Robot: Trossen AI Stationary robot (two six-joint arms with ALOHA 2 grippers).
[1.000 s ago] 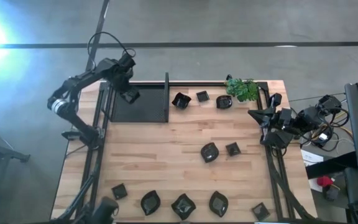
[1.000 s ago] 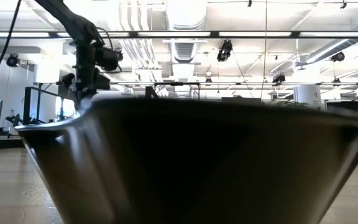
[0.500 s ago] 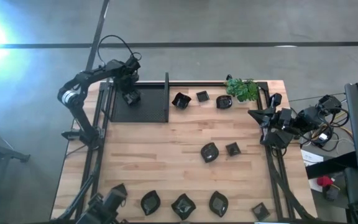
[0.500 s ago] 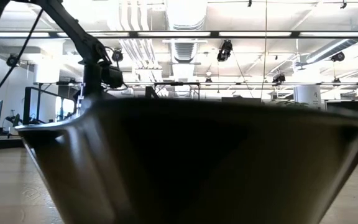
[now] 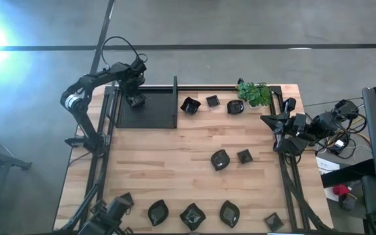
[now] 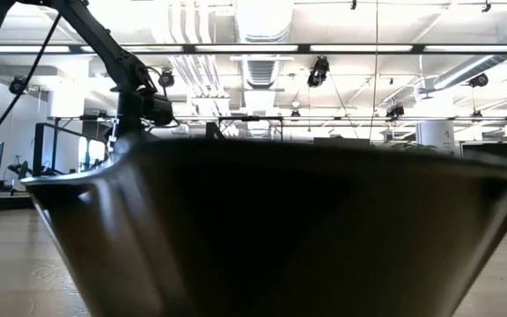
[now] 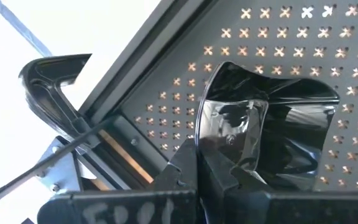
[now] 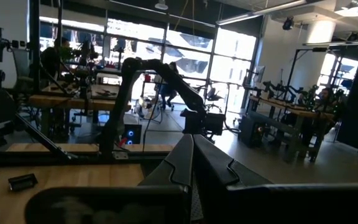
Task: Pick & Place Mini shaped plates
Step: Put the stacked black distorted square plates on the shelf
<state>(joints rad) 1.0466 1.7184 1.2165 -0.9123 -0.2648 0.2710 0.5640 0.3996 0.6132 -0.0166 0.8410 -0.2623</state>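
Note:
My left gripper [image 5: 134, 100] is shut on a glossy black mini plate [image 7: 260, 130] over the far left part of the perforated black tray [image 5: 152, 111]. My right gripper [image 5: 276, 128] is shut and empty at the table's right edge. Three plates [image 5: 213, 101] lie at the far edge beside the tray. Two plates [image 5: 220, 159] lie mid-table. Several plates [image 5: 192, 215] lie in a row along the near edge. One of these plates [image 6: 271, 229] fills the low view and hides most of the table there. My left gripper pinches the plate's rim [image 7: 199, 134] between its two fingers, which come from above and point down at the tray. The plate stands tilted in the hold, close over the tray's holes. I cannot tell whether the plate touches the tray.
A small green plant [image 5: 254, 93] stands at the far right corner. The tray has a raised wall [image 5: 175, 101] on its right side. Bare wood lies between the mid-table plates and the tray. Black frame rails [image 5: 103, 150] run along both side edges of the table.
My left gripper has gone a little toward the table's right and down over the tray's far left part, still shut on the plate. It has kept nearly still in the last half second.

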